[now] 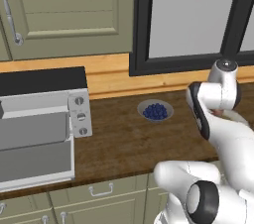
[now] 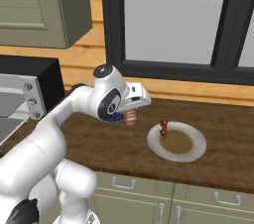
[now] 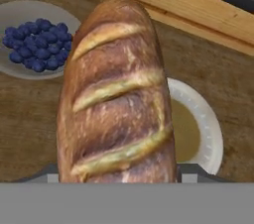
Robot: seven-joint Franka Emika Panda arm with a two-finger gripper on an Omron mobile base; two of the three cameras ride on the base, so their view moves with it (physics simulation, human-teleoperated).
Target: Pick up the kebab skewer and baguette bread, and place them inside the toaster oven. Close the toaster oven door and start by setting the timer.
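While the baguette bread juts out from the claw, which is clamped on its near end, it hangs lifted above the tabletop, likely so it can travel to the toaster oven, whose door lies dropped open. The kebab skewer waits on the white plate. The arm is folded, elbow raised, hand reaching sideways between the blueberries and the plate.

I count one baguette bread, one kebab skewer, one toaster oven with three knobs, one white plate, and one bowl holding a single heap of blueberries, too small to number.
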